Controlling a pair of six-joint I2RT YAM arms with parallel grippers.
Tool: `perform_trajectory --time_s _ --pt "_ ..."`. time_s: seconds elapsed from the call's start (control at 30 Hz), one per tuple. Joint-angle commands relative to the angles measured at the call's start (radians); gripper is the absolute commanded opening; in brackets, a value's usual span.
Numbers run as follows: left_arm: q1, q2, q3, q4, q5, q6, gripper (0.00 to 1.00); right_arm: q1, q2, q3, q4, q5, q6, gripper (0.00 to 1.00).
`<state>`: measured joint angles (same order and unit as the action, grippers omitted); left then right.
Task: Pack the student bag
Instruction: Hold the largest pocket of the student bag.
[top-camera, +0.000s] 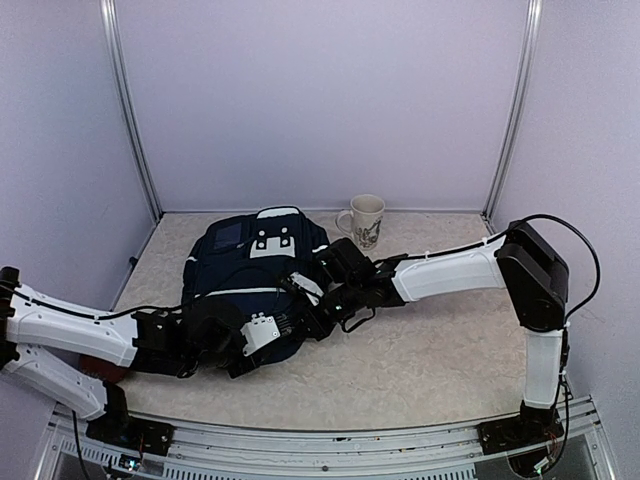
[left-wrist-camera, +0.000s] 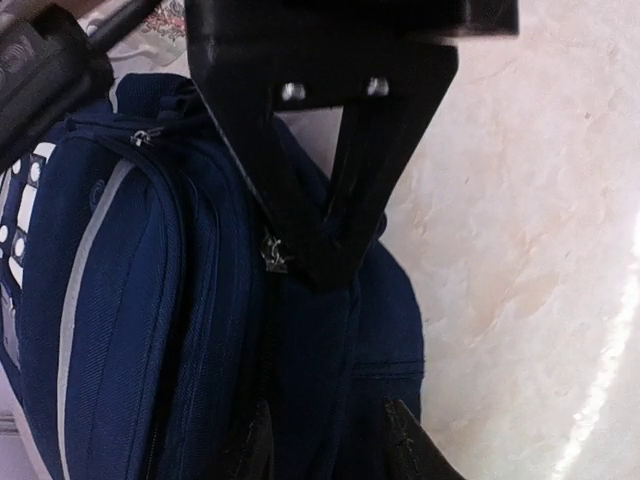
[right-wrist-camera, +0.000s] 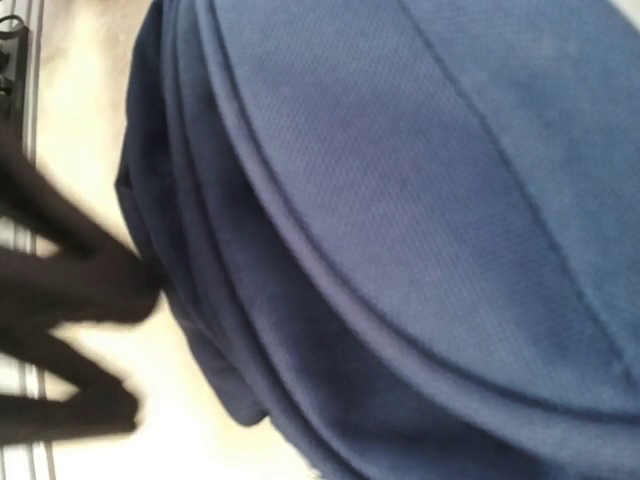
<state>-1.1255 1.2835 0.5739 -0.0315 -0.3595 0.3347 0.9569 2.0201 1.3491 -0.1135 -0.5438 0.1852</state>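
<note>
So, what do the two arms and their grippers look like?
The left arm and right arm have white casings, black joints and thin black cables. The left gripper and right gripper are black with tapered fingers.

top: high, facing table | 2 wrists: close, share student bag

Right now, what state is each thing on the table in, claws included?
Backpack: lying flat, front pockets up.
Mug: upright, right of the backpack.
Left claw: jaws apart, straddling the backpack's side.
Right claw: shut, tip against a zip pull.
</note>
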Motion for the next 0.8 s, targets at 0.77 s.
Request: perform_trajectory --time_s 0.77 --pt "0.099 0.013 -0.010 0.108 0.169 0.208 0.41 -0.003 -0.035 -0.064 0.124 -0.052 0.034 0.00"
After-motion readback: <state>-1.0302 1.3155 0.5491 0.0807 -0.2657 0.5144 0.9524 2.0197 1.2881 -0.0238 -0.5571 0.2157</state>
